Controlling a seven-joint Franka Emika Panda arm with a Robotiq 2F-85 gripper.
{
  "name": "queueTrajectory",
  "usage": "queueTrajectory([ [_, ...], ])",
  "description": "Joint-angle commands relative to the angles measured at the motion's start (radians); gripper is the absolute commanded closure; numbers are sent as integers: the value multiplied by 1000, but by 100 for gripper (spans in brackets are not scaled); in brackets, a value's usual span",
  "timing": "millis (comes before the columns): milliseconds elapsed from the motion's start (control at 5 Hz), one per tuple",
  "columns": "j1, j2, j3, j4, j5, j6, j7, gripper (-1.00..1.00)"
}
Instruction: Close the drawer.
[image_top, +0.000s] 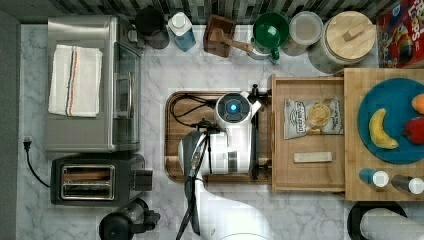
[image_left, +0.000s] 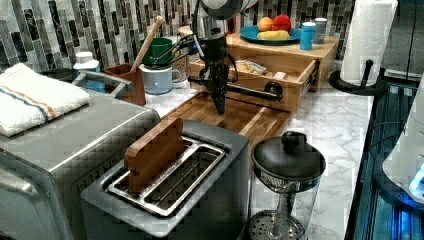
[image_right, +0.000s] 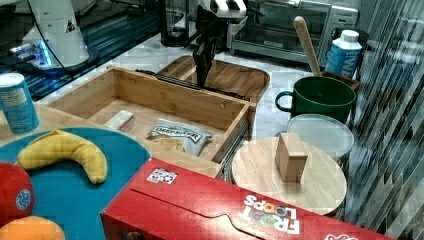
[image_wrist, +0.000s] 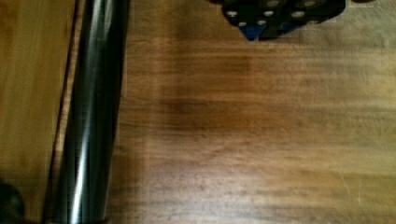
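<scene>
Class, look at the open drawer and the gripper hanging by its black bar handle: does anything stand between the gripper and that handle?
Nothing visible does. The gripper hangs over the dark board, right beside the drawer's handle, with only bare board between them.

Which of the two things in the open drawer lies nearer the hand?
The chip bag: in the top view it lies about level with the hand, while the small wooden block lies further down the drawer.
</scene>
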Motion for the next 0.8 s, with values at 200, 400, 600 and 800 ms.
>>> queueTrajectory([
  [200,-91,-35,-60,108,-34,26,-167,100],
  [400,-117,-32,-83,94,-63,106,-181,100],
  [600,-155,2,-93,150,-48,64,-255,100],
  [800,-193,40,-114,203,-42,48,-313,100],
])
